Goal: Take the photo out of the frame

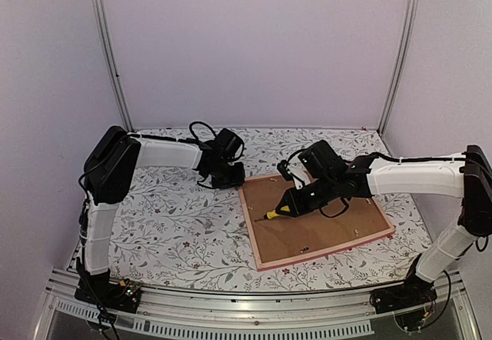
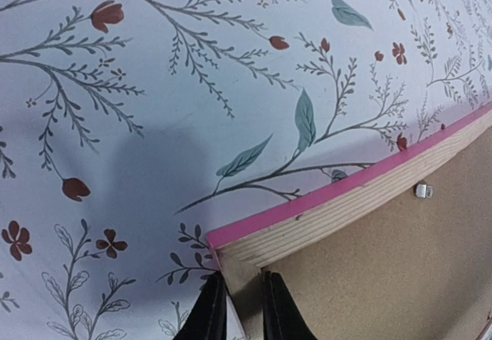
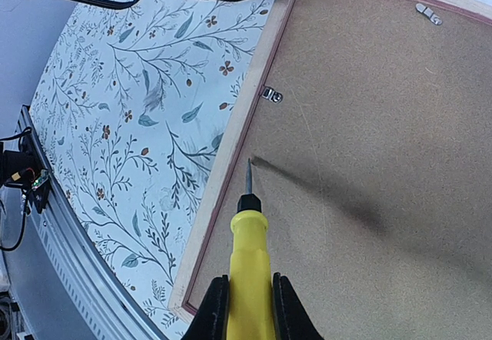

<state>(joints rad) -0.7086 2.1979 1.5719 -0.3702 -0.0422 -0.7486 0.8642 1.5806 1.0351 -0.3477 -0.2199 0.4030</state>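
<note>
The frame [image 1: 251,236] lies face down on the table, its pink edge and pale wooden rail [image 2: 338,209] showing around a brown backing board [image 1: 330,221]. The photo is hidden under that board. My left gripper [image 2: 238,278] is shut on the frame's side rail right at its far left corner [image 1: 240,186]. My right gripper [image 3: 247,282] is shut on a yellow-handled screwdriver [image 3: 250,255], which slants down over the board. Its metal tip [image 3: 249,172] rests on the backing beside the left rail [image 3: 231,148].
Small metal clips [image 3: 270,94] [image 3: 428,12] [image 2: 423,191] sit along the rails and hold the backing down. A floral cloth [image 1: 177,225] covers the table. A metal rail [image 1: 231,309] runs along the near edge, and both arms reach in over the frame's far left part.
</note>
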